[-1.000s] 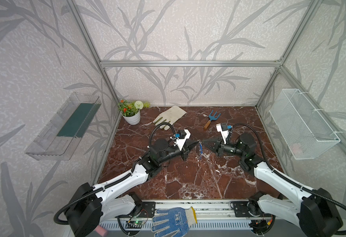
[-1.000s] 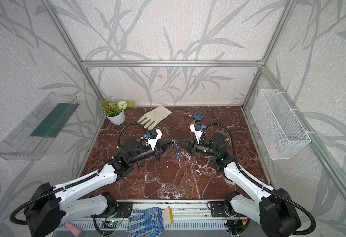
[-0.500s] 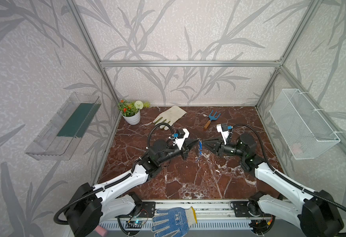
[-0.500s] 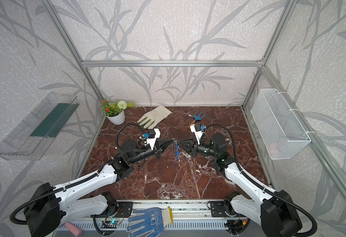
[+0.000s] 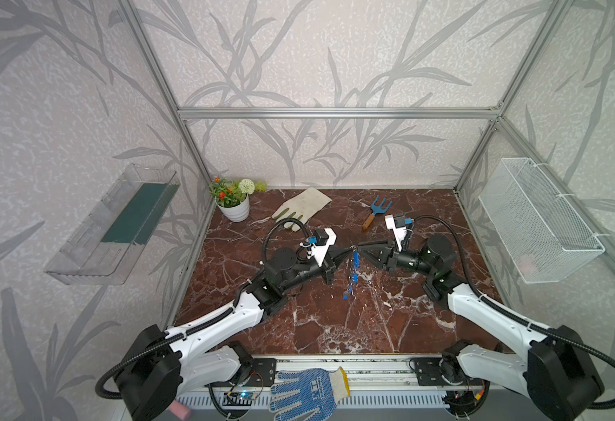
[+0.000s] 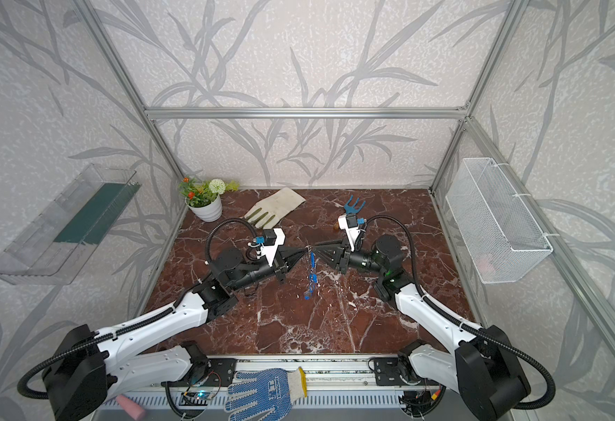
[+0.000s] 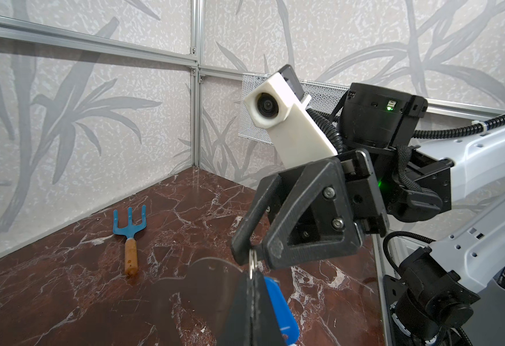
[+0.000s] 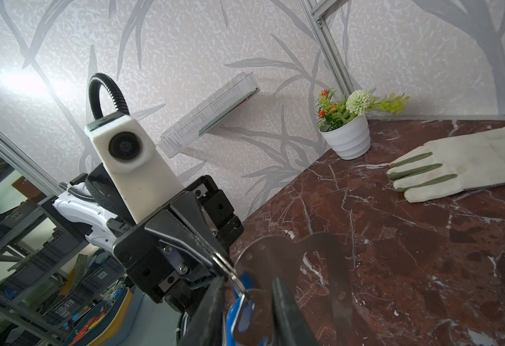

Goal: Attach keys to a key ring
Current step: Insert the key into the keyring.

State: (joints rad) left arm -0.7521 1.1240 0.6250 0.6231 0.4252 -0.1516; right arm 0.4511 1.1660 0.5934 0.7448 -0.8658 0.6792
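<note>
Blue keys [image 5: 356,259], long axis vertical

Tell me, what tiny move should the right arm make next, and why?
Probably draw the right pincer straight back: its jaws stand open around the key ring, which the shut left pincer holds with blue keys hanging.

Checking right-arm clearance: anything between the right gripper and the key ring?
Nothing visible. The left gripper clamps the key ring right at the tips of the open right gripper; blue keys hang below.
</note>
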